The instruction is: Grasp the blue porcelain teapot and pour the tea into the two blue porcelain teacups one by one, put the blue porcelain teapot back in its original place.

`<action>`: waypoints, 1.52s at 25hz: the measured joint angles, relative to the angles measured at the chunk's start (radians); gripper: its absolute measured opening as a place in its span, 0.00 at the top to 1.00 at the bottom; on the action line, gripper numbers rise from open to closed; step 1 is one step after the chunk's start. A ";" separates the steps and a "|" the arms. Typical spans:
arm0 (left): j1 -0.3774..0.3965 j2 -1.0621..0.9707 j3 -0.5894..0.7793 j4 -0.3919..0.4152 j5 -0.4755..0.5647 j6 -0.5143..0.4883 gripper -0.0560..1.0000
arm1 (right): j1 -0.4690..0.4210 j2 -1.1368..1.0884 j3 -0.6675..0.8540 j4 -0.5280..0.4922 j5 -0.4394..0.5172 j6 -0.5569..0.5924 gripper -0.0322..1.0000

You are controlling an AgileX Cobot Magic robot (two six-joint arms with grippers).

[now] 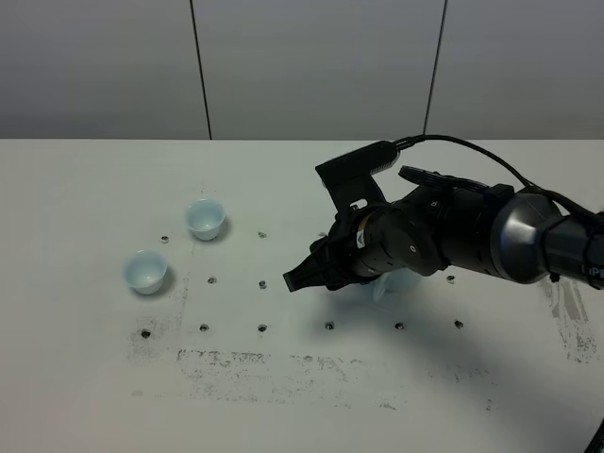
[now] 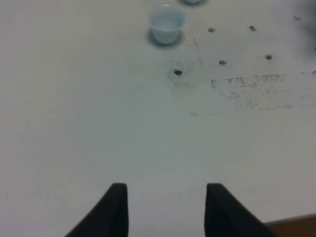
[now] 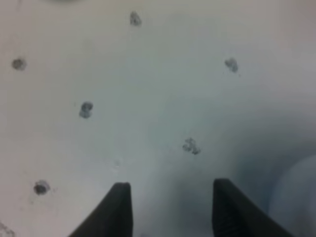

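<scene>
The blue porcelain teapot (image 1: 390, 283) is mostly hidden under my right arm; only a pale blue sliver shows, plus a blurred pale shape (image 3: 297, 197) in the right wrist view. My right gripper (image 1: 293, 279) (image 3: 170, 207) stands open well above the table, its tips left of the teapot, nothing between them. The two blue porcelain teacups (image 1: 205, 218) (image 1: 146, 273) stand upright at the left. In the left wrist view one teacup (image 2: 168, 23) sits far ahead of my open, empty left gripper (image 2: 165, 210); the other teacup (image 2: 192, 1) barely shows at the frame edge.
The white table (image 1: 85, 377) has rows of small dark screw holes (image 1: 262, 327) and scuffed grey marks (image 1: 283, 368) near the front. A table edge (image 2: 296, 224) shows close by my left gripper. A grey wall runs behind.
</scene>
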 joint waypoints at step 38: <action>0.000 0.000 0.000 0.000 0.000 0.000 0.54 | -0.021 0.006 0.000 -0.299 0.382 0.177 0.59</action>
